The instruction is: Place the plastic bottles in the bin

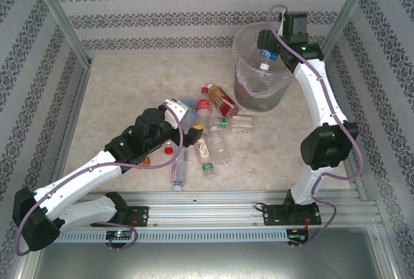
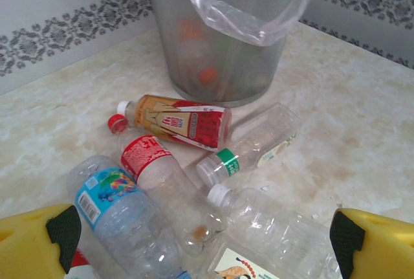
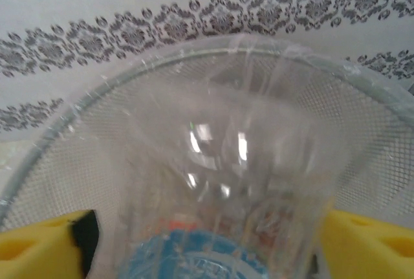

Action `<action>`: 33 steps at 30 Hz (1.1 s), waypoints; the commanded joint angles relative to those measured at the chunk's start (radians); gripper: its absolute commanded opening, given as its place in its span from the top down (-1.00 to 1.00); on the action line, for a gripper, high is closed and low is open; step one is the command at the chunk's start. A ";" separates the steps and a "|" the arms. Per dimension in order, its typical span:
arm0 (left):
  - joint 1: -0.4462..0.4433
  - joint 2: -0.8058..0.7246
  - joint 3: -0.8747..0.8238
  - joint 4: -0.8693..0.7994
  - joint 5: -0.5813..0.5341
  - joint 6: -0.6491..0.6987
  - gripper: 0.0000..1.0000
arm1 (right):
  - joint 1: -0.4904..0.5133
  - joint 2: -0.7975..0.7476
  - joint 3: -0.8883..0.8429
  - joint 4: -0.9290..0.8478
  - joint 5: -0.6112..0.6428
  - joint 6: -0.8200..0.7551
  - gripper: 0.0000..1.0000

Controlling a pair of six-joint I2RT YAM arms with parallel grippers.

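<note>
- The right gripper hangs over the bin with its fingers spread wide — a blue-labelled clear bottle shows blurred between them, with a gap beside one pad
- The left gripper is wide open and holds nothing, high above the plastic bottles heaped on the table near the bin's base
- Red and orange shapes show dimly through the bin's wall
</note>
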 commanded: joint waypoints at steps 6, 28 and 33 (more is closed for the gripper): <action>0.013 -0.054 0.059 -0.150 -0.134 -0.091 -1.00 | -0.025 -0.140 -0.046 0.004 -0.071 -0.061 -0.96; 0.012 -0.124 0.052 -0.322 -0.141 -0.126 -1.00 | 0.181 -0.737 -0.801 -0.036 -0.002 0.103 -0.96; 0.012 -0.124 0.083 -0.376 0.135 0.032 -1.00 | 0.251 -0.778 -1.016 -0.035 -0.053 0.330 -0.96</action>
